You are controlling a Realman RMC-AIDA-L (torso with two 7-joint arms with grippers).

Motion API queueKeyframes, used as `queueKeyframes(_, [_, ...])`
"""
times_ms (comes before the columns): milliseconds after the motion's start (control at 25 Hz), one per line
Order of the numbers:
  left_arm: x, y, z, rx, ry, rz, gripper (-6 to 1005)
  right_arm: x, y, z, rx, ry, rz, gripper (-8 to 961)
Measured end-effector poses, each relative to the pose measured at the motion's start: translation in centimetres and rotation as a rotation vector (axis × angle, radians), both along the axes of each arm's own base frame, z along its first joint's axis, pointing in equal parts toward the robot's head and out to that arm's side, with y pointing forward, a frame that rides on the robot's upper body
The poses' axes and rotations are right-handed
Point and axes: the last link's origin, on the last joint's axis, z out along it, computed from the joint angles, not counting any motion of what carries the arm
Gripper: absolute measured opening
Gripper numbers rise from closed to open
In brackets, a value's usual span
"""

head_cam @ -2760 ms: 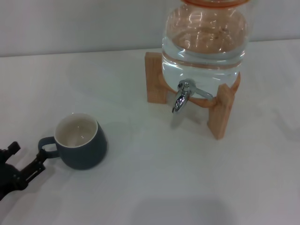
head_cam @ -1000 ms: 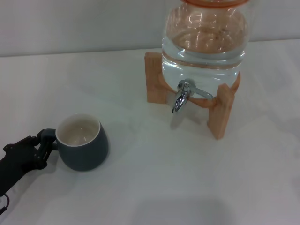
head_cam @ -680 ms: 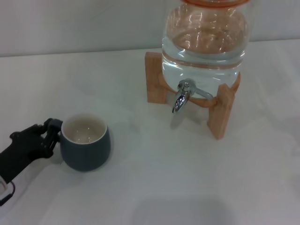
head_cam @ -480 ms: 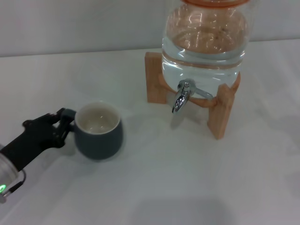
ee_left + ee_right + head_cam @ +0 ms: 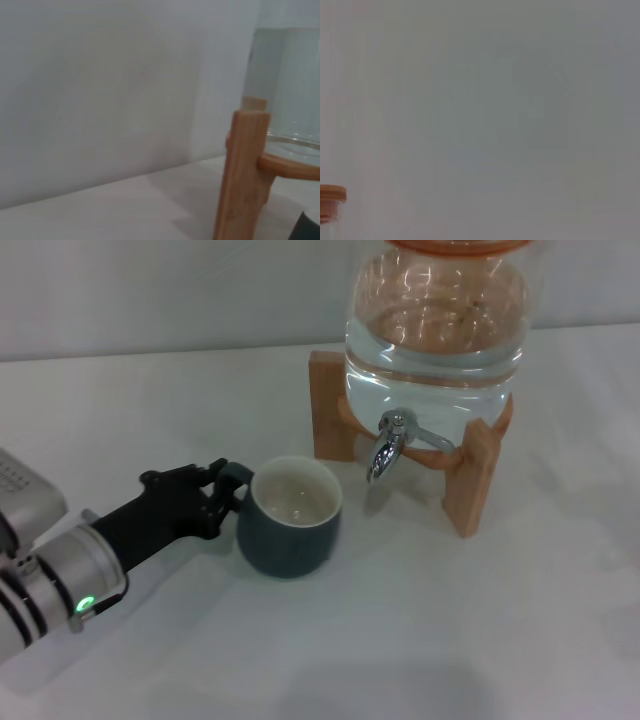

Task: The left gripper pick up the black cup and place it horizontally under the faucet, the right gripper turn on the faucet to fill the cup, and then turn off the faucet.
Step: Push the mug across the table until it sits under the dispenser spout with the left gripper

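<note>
The black cup (image 5: 291, 521) stands upright in the head view, left of and a little in front of the faucet (image 5: 387, 444), cream inside showing. My left gripper (image 5: 221, 493) is shut on the cup's loop handle and holds it from the left; its white-grey arm with the green light reaches in from the lower left. The chrome faucet hangs from the clear glass water jar (image 5: 437, 325), spout down, with nothing under it. A dark corner of the cup (image 5: 309, 227) shows in the left wrist view. The right gripper is out of view.
The jar rests on a wooden stand (image 5: 472, 475), whose post (image 5: 244, 175) also shows in the left wrist view. The white table (image 5: 420, 640) stretches in front and to the left. The right wrist view shows a blank wall and the jar's orange lid (image 5: 330, 200).
My left gripper closed on the cup's handle at the left, then carried the cup right and back toward the faucet. The arm has come further into view.
</note>
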Motion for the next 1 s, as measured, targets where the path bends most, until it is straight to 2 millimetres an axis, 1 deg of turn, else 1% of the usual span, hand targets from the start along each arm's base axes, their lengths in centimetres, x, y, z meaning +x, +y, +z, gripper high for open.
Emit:
queueKeyframes(160, [1.4,0.4,-0.8,-0.022,-0.006,-0.029,166,-0.1,0.0,-0.1,-0.006,-0.001,0.006,815])
queueKeyframes(560, [3.1,0.9,-2.7,-0.068,0.012,-0.023,166,-0.4,0.2,-0.3,-0.018,-0.007,0.021,815])
queueKeyframes(720, [4.3,1.3,-3.5,-0.093,0.021,-0.028,165,-0.6,0.4,-0.3,-0.019,-0.014,0.029,814])
queueKeyframes(1000, [5.5,2.0,-4.1,-0.106,0.034,-0.041,165,-0.7,0.5,-0.5,-0.028,-0.020,0.037,814])
